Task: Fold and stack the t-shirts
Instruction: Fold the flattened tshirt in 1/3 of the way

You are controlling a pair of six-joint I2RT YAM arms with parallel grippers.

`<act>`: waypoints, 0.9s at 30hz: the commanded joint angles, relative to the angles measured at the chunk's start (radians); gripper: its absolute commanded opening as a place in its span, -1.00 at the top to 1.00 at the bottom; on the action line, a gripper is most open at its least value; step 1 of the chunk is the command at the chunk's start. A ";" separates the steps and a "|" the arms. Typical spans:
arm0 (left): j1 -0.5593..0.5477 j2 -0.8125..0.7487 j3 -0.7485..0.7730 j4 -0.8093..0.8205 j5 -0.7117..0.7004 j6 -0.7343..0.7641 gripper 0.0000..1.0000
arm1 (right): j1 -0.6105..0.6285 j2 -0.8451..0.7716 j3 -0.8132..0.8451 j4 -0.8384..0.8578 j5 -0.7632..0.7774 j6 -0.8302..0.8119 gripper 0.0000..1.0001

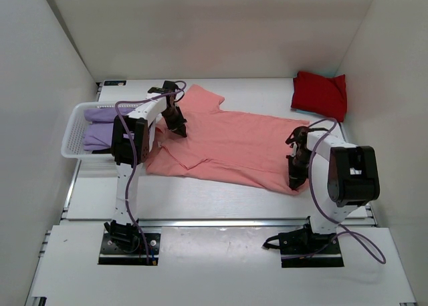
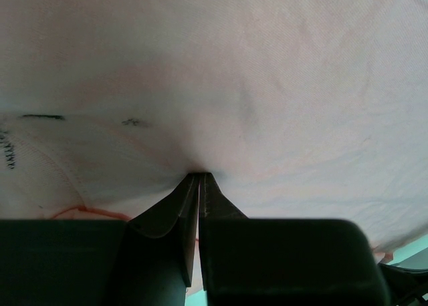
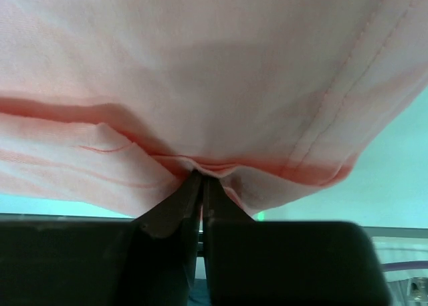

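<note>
A salmon-pink t-shirt (image 1: 231, 142) lies spread flat across the middle of the table. My left gripper (image 1: 178, 127) pinches its cloth near the left sleeve, jaws closed on the fabric (image 2: 254, 105) at the tips (image 2: 200, 174). At the shirt's near right corner my right gripper (image 1: 295, 179) is shut on the hem (image 3: 221, 167), which bunches at the fingertips (image 3: 202, 176). A red t-shirt (image 1: 320, 94) lies folded at the back right. Lavender-purple t-shirts (image 1: 100, 130) lie in the basket at the left.
A white lattice basket (image 1: 72, 137) stands at the left edge beside the left arm. White walls enclose the table on three sides. Purple cables trail from both arms.
</note>
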 commanded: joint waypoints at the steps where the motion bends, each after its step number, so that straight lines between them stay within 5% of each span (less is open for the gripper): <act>1: -0.009 -0.015 -0.024 0.010 -0.042 0.019 0.68 | -0.016 -0.059 -0.019 -0.014 0.018 0.009 0.99; 12: -0.006 -0.019 -0.013 0.003 -0.048 0.017 0.66 | -0.131 -0.239 -0.068 0.056 -0.011 0.047 0.99; 14: -0.009 -0.025 -0.016 -0.003 -0.047 0.016 0.66 | -0.148 -0.237 -0.074 0.066 -0.018 0.033 0.82; 15: -0.006 -0.021 -0.013 -0.004 -0.051 0.016 0.67 | -0.140 -0.225 -0.082 0.064 -0.012 0.029 1.00; 22: -0.006 -0.031 -0.033 -0.004 -0.053 0.019 0.69 | -0.154 -0.248 -0.079 0.118 0.000 0.047 1.00; 27: -0.007 -0.038 -0.049 0.021 -0.050 0.014 0.66 | -0.151 -0.240 -0.085 0.168 -0.004 0.000 0.52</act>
